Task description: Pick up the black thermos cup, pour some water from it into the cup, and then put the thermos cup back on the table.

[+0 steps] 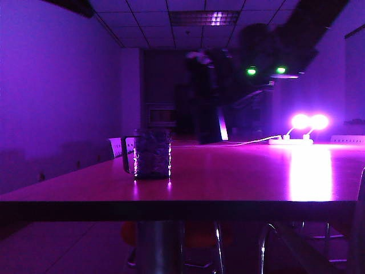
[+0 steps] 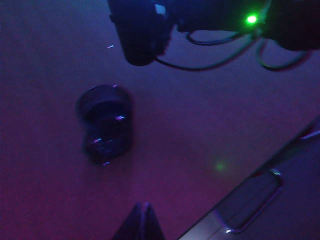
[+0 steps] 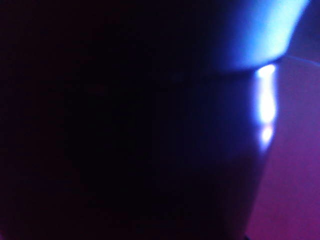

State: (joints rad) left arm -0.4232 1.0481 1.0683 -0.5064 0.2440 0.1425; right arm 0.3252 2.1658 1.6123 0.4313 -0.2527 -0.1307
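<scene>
Table (image 1: 239, 177): cup (image 1: 151, 153), thermos (image 1: 206, 100) up.

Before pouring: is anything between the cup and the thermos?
No. In the left wrist view only bare table separates the cup from the black thermos cup, with the right gripper at it; the left gripper hovers nearby.

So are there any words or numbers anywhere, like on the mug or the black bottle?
None can be read.
The mug: bumpy wall only, no writing visible.
The black bottle: too dark and blurred to show any label.
The right gripper's own view is filled by a dark curved surface; no text.
The left gripper, above the table: nothing printed shows.
</scene>
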